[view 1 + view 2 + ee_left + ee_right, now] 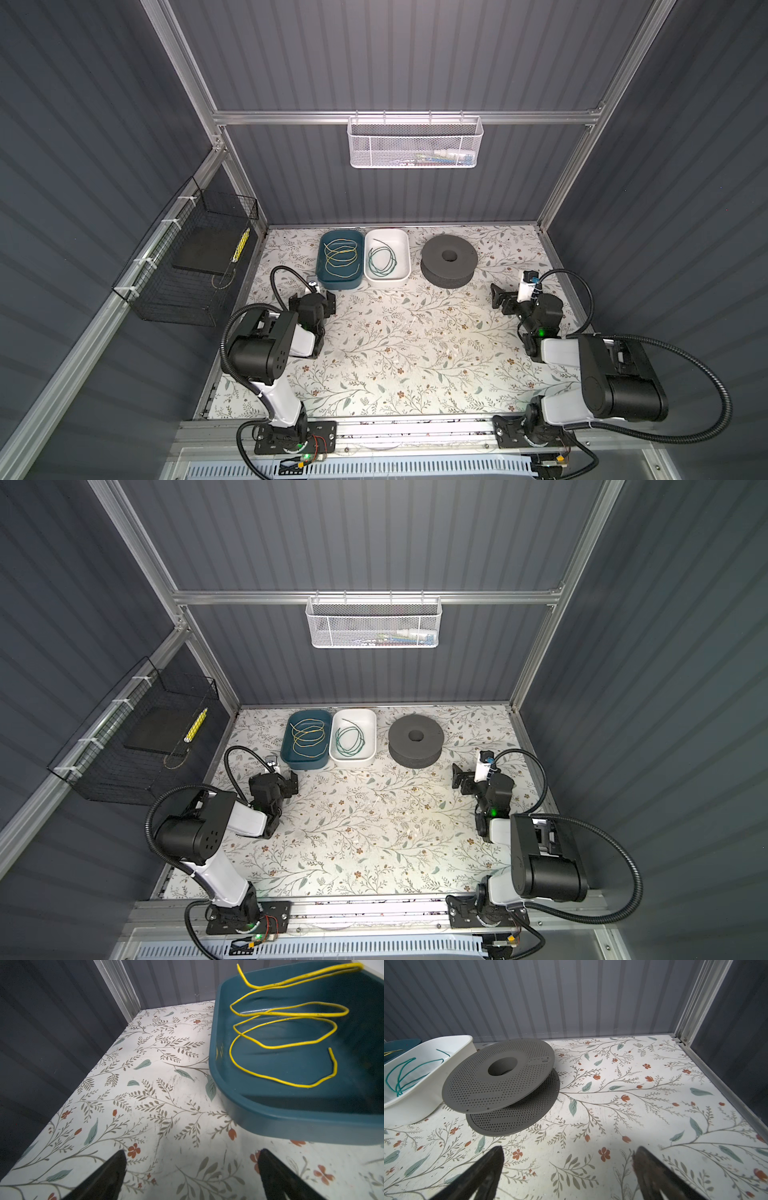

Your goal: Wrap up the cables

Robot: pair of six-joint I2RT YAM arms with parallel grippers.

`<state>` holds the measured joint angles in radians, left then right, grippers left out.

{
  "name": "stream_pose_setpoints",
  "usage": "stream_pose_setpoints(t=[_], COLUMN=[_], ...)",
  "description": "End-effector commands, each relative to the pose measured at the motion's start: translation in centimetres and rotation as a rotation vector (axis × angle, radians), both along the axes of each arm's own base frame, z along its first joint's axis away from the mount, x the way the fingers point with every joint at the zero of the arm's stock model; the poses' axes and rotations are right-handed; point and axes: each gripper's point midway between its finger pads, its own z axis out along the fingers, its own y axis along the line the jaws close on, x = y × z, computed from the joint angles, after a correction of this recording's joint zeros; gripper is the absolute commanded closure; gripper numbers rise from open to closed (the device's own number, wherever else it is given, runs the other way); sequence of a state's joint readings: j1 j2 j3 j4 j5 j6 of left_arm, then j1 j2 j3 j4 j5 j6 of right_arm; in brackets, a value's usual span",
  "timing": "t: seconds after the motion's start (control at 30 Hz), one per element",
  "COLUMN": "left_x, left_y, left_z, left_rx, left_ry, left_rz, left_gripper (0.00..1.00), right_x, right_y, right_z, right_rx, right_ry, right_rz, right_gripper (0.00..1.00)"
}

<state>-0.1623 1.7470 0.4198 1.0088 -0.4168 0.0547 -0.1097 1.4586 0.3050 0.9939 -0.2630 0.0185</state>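
Wide-spread and empty, the left gripper (192, 1152) hovers beside the teal tub (270, 1111) holding the yellow cable (307, 1086). Of the wrist views, only the right shows the green cable (404, 1076) in the white tub (421, 1103) beside the grey spool (477, 1088). The right gripper (569, 1149) is equally open and empty.
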Motion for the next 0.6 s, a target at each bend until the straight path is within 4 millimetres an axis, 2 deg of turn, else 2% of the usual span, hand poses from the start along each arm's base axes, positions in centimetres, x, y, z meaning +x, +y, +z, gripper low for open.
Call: stream_pose_setpoints(t=[0.0, 0.33, 0.47, 0.57], left_x=[0.5, 0.3, -0.1, -0.2], left_y=[-0.1, 0.6, 0.5, 0.3], left_z=[1.3, 2.3, 3.7, 6.4], left_rx=[-0.024, -0.025, -0.026, -0.031], left_ry=[-0.037, -0.063, -0.070, -0.078], left_rz=[-0.001, 0.039, 0.031, 0.016], left_gripper=[0.01, 0.00, 0.01, 0.01], right_x=[0.1, 0.1, 0.1, 0.3], right_y=[0.0, 0.0, -0.9, -0.5], right_z=[0.4, 0.5, 2.1, 4.8], right_rx=[0.002, -0.002, -0.004, -0.024], right_ry=[-0.013, -0.018, -0.010, 0.021], right_rz=[0.006, 0.001, -0.067, -0.086], right_gripper=[0.01, 0.01, 0.01, 0.01])
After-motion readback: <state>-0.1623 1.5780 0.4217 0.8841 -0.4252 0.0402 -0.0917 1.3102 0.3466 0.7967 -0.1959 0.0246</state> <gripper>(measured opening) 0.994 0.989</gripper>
